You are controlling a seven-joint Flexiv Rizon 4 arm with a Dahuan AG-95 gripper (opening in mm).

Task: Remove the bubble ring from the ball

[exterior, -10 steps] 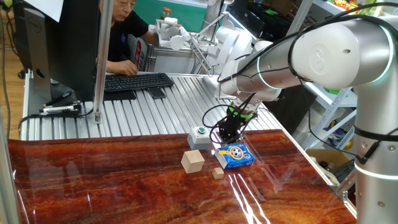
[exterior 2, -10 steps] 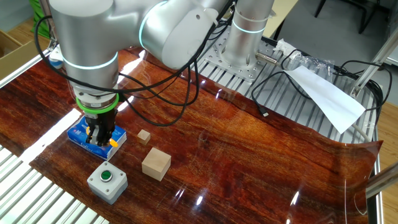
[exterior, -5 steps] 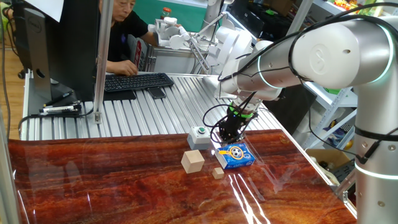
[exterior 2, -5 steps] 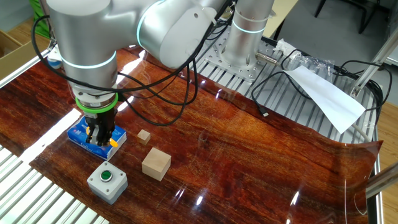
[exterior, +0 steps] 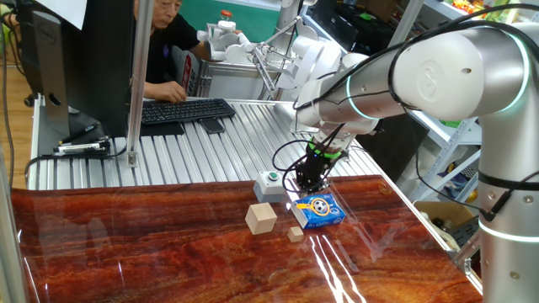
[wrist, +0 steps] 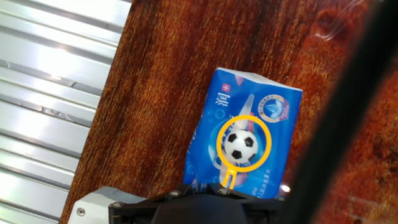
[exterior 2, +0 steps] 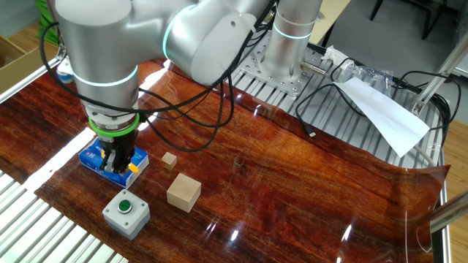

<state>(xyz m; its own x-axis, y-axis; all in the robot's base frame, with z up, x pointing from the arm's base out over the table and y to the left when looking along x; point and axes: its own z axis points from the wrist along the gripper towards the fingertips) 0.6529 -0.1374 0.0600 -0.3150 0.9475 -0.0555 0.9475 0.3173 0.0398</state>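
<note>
The ball [wrist: 239, 146] is white with dark patches and sits on the flat blue pack [wrist: 249, 106]. The bubble ring [wrist: 244, 119] is a thin yellow-orange loop lying around the ball, with its short stem pointing toward me. My gripper [wrist: 200, 186] hangs just over the near end of the pack, jaws drawn together, and the stem's end runs in under the fingers. In the fixed views the gripper [exterior: 310, 179] [exterior 2: 118, 159] stands low over the pack [exterior: 322, 211] [exterior 2: 92, 158], hiding the ball in one of them. An orange bit of the ring [exterior 2: 134, 166] shows beside the fingers.
A grey box with a green button [exterior: 270, 185] [exterior 2: 126, 212] stands close to the pack; its corner shows in the hand view [wrist: 93, 205]. A larger wooden cube [exterior: 261, 218] [exterior 2: 183, 192] and a small one [exterior: 295, 234] [exterior 2: 170, 160] lie nearby. A person sits at a keyboard [exterior: 185, 109] behind.
The arm has shifted very slightly; the gripper stays low over the pack and the ring has not visibly moved.
</note>
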